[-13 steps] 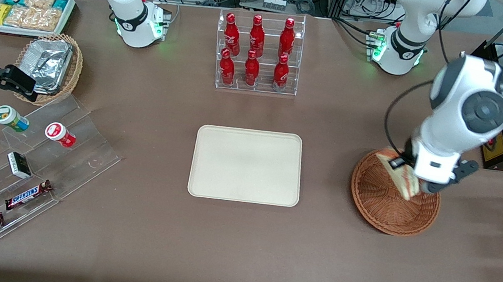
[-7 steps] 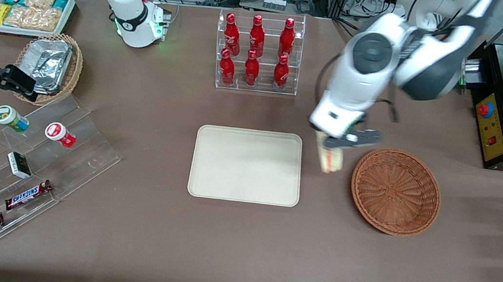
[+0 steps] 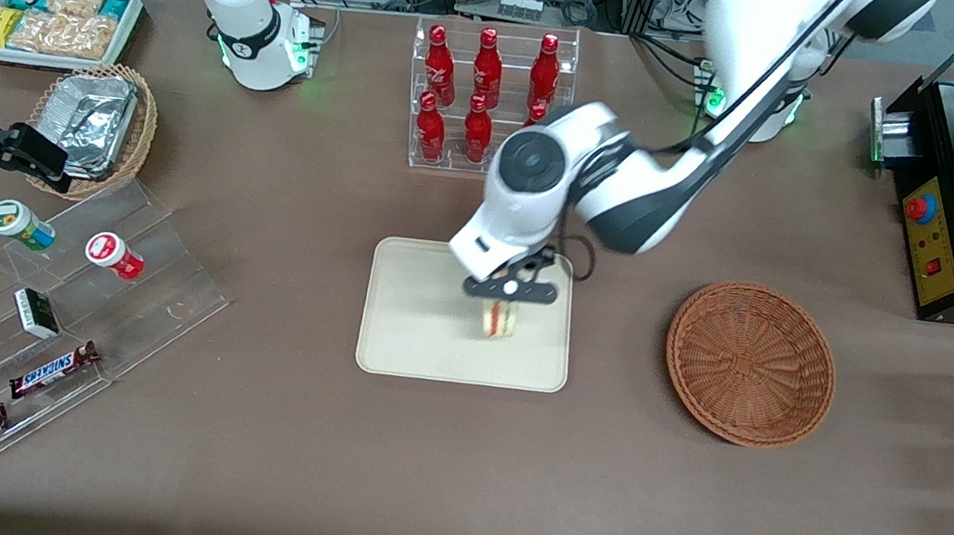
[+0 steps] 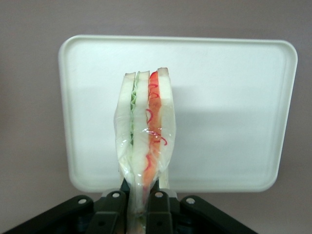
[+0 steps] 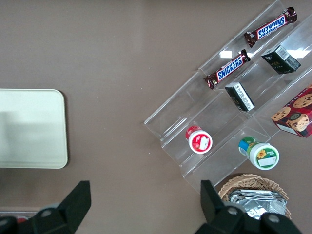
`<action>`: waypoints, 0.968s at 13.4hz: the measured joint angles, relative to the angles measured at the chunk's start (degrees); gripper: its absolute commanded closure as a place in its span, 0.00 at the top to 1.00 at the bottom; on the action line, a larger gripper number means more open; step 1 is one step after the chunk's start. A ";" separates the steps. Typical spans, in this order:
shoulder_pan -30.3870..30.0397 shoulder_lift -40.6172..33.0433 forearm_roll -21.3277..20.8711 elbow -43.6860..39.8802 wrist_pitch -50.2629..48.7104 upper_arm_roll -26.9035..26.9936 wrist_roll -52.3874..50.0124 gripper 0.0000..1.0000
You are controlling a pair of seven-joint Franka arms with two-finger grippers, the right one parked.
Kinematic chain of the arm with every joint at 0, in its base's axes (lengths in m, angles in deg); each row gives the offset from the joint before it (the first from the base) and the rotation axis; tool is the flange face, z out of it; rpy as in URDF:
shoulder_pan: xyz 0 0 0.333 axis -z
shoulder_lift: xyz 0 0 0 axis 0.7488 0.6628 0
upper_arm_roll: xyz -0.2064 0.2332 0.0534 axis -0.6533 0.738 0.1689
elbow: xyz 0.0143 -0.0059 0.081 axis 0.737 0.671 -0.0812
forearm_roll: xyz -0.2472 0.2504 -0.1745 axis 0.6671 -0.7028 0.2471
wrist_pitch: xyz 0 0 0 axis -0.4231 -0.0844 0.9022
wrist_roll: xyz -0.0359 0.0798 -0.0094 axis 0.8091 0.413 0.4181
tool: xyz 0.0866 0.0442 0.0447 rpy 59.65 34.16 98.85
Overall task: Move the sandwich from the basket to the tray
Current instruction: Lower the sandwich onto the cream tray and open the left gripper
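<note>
The wrapped sandwich (image 3: 499, 318) (image 4: 145, 134), pale bread with green and red-orange filling, hangs above the cream tray (image 3: 412, 333) (image 4: 229, 107). My left gripper (image 3: 508, 294) (image 4: 141, 207) is shut on its narrow end, with black fingers (image 4: 114, 212) pressing the wrap from both sides. The sandwich hovers over the part of the tray closest to the basket. The reddish-brown wicker basket (image 3: 750, 364) stands beside the tray toward the working arm's end and holds nothing.
A clear rack of red bottles (image 3: 487, 101) stands farther from the front camera than the tray. Acrylic steps with snack bars and cups (image 3: 31, 317), a tan basket of foil containers (image 3: 91, 122) and a white snack bin (image 3: 56, 22) lie toward the parked arm's end.
My left gripper carried the sandwich out of the basket, over the table between basket and tray, to above the tray. The basket now holds nothing.
</note>
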 measured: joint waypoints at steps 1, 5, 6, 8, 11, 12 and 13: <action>0.68 2.43 -1.37 -1.55 1.48 0.00 -0.86 0.00; 1.51 6.85 -3.24 -3.46 4.14 0.01 -1.64 0.00; 1.69 7.13 -3.67 -3.51 4.50 0.01 -2.53 0.00; 2.23 7.53 -5.92 -3.53 4.85 0.01 -5.51 0.00; 2.63 8.23 -7.02 -3.54 5.00 0.01 -6.90 0.51; 2.63 8.41 -7.08 -3.55 5.25 0.02 -6.90 0.67; 2.63 8.51 -7.12 -3.55 5.48 0.04 -6.90 0.81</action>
